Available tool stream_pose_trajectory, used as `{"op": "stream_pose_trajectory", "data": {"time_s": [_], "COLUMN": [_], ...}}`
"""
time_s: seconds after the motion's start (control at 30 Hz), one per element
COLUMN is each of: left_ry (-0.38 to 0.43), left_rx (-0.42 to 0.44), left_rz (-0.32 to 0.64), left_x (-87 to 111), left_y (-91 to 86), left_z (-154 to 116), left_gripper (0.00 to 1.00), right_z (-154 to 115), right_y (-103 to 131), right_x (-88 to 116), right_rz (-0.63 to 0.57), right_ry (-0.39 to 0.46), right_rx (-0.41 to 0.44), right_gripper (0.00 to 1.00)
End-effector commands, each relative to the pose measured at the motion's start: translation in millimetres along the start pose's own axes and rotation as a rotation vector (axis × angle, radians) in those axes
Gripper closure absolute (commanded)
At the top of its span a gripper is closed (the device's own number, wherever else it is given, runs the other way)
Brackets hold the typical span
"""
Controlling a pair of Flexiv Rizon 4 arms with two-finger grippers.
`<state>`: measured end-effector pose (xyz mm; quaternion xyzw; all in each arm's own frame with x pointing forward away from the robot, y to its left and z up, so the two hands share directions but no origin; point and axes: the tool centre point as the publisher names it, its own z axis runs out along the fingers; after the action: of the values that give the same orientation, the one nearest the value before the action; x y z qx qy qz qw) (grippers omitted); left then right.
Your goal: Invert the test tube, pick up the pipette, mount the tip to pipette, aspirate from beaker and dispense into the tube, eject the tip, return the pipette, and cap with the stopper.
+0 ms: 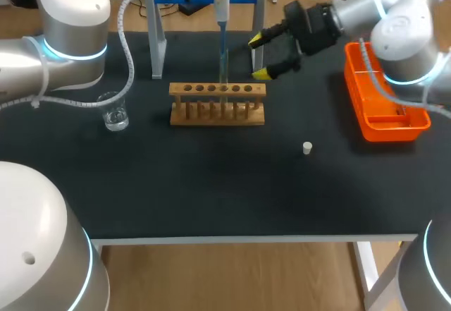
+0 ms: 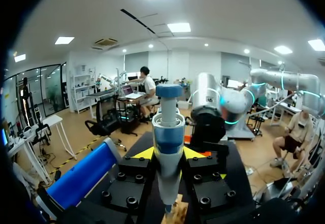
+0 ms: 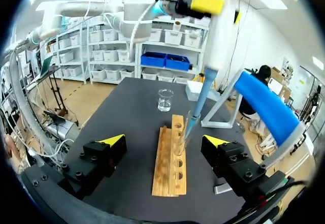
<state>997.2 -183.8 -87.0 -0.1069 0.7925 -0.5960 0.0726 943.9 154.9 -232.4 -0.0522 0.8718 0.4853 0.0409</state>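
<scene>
The small white stopper (image 1: pixel 307 148) is lying nearest on the dark table (image 1: pixel 211 184), alone and well apart from everything else. Farther back, the wooden test tube rack (image 1: pixel 218 104) is sitting at the middle of the table. The glass beaker (image 1: pixel 114 111) is standing upright off to its left, and the orange bin (image 1: pixel 356 92) is resting well off to its right. The clear test tube (image 1: pixel 224 77) is standing upright in one of the rack's middle holes. The blue tip (image 1: pixel 223 39) is pointing straight down, its lower end meeting the tube's mouth. The pipette (image 2: pixel 168 148) is hanging upright above the tube, and the left gripper (image 2: pixel 169 155) is clenching it, one yellow-tipped finger pressing on each side of its body. The right gripper (image 1: pixel 258 58) is hovering just behind and to the right of the rack, its jaws spread wide and gripping nothing. Seen from its wrist, the rack and tube are lying ahead between its fingers. Behind them, a stand (image 1: pixel 158 43) with a blue roll is standing at the far edge.
</scene>
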Motion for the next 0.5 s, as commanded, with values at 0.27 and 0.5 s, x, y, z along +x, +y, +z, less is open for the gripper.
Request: {"op": "stream_pose_trajectory", "data": {"time_s": [0.27, 0.5], "left_ry": [-0.002, -0.002], "left_rx": [-0.001, -0.001], "left_rz": [0.000, 0.000], "left_x": [-0.1, -0.1], "left_y": [-0.5, -0.5], "left_z": [1, 1], "left_gripper": [1.00, 1.00], "right_z": [-73, -102], "right_y": [34, 67], "right_x": [-5, -13], "right_rz": [0.017, 0.025], "right_ry": [-0.017, -0.062], "right_rx": [-0.039, -0.077], "right_gripper": [0.00, 0.00]}}
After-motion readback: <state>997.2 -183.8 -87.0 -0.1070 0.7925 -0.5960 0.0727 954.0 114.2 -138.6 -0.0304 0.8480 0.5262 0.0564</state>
